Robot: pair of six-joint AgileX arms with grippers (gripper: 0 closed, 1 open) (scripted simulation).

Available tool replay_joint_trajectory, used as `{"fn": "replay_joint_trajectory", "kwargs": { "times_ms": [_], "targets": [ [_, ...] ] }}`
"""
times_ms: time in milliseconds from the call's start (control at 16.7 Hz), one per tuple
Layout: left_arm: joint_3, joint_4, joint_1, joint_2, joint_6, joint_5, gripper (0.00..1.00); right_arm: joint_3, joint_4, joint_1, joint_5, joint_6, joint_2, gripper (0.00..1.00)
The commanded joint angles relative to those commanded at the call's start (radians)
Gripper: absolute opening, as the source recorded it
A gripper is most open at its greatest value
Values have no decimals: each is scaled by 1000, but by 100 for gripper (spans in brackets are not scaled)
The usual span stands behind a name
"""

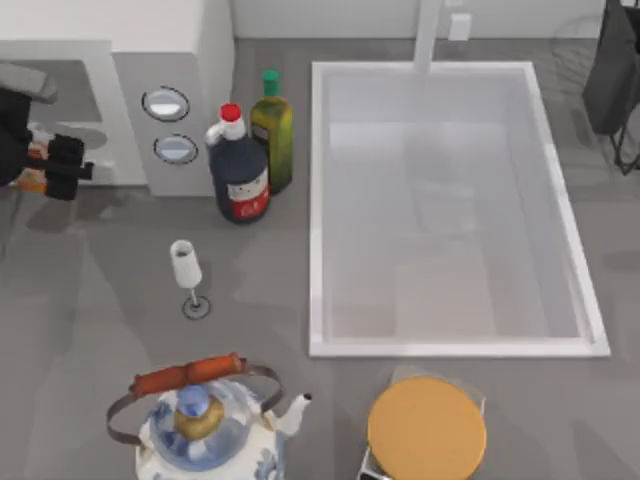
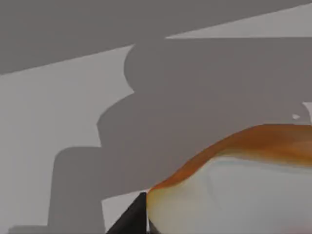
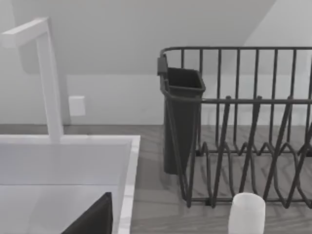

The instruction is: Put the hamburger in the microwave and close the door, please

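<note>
Gripping the hamburger, my left gripper sits at the table's far left in the top view, just in front of the microwave and left of its dials. From the left wrist, the orange bun lies close against my dark fingertip. From the right wrist, the sink and dish rack show; I cannot tell my right gripper's state.

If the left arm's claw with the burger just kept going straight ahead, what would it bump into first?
Probably the microwave: the left gripper holds the hamburger at its opening, and the left wrist view shows bare shadowed wall ahead. Depth is unclear.
</note>
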Motion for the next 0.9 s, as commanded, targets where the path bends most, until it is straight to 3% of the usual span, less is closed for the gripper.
{"fn": "replay_joint_trajectory", "kwargs": {
  "times_ms": [240, 480, 660, 900],
  "targets": [
    [-75, 411, 61, 76, -92, 46, 0, 0, 0, 0, 0, 0, 0, 100],
    [-141, 701, 108, 130, -166, 82, 0, 0, 0, 0, 0, 0, 0, 100],
    [-171, 809, 128, 152, -198, 97, 0, 0, 0, 0, 0, 0, 0, 100],
    [-177, 828, 132, 157, -204, 100, 0, 0, 0, 0, 0, 0, 0, 100]
  ]
}}
